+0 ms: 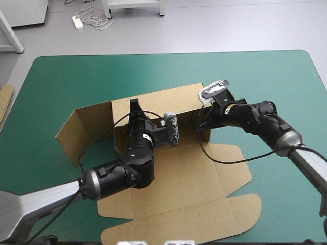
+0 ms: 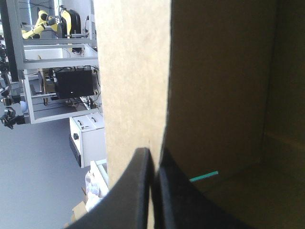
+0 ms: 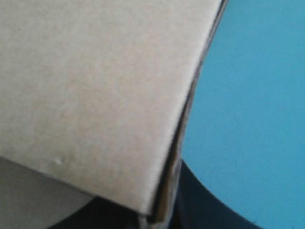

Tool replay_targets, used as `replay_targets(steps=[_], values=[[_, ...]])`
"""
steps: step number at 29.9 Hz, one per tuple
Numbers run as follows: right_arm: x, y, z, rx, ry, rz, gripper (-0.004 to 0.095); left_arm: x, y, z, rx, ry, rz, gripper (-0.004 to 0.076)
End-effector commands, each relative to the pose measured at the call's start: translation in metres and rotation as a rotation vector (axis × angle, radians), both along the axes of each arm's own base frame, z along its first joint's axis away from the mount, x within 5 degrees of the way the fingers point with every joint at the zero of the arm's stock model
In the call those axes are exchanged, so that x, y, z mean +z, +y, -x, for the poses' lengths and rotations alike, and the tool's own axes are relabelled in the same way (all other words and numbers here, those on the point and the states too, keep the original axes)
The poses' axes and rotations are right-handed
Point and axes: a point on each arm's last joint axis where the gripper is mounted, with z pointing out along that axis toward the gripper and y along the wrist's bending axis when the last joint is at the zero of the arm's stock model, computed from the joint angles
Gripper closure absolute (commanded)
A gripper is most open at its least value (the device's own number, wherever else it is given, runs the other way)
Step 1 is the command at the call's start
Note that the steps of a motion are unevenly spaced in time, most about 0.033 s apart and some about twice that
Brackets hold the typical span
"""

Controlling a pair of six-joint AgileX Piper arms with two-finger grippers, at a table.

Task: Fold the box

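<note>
The brown box [image 1: 179, 178] lies open on the teal-green cover, its base and front flaps flat. Its back wall [image 1: 163, 102] stands raised, and a side flap [image 1: 82, 127] angles out at the left. My left gripper [image 1: 135, 107] reaches over the wall's top edge near its middle. In the left wrist view, the left gripper [image 2: 153, 164] is all but shut, with nothing between its fingers. My right gripper [image 1: 204, 119] holds the wall's right end. In the right wrist view, the board [image 3: 95, 86] fills most of the picture, its corner pinched in the right gripper [image 3: 162, 214].
A strip of more board [image 1: 5, 99] shows at the table's left edge. Bare teal-green cover [image 1: 265, 76] lies behind and to the right of the box. The right arm's black cable loops across the box base.
</note>
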Motion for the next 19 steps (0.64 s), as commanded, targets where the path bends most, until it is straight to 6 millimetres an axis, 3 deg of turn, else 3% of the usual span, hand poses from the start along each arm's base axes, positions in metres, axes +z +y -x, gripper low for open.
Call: replay_targets(steps=[1, 8, 11, 17, 19], values=[[0.025, 0.000, 0.003, -0.021, -0.094, -0.084, 0.0925, 0.014, 0.003, 0.002, 0.003, -0.025, 0.049, 0.0733], [0.026, 0.000, 0.002, -0.039, -0.096, -0.107, 0.0925, 0.015, 0.003, 0.002, 0.001, -0.042, 0.047, 0.0731], [0.026, -0.001, 0.002, -0.069, -0.089, -0.123, 0.0925, 0.016, 0.003, 0.002, 0.025, -0.040, 0.097, 0.0682], [0.026, -0.005, -0.001, -0.127, -0.097, -0.117, 0.0926, 0.031, 0.003, 0.005, 0.106, 0.036, 0.206, 0.0330], [0.026, -0.006, -0.001, -0.139, -0.098, -0.116, 0.0926, 0.037, 0.004, 0.007, 0.137, 0.075, 0.207, 0.0275]])
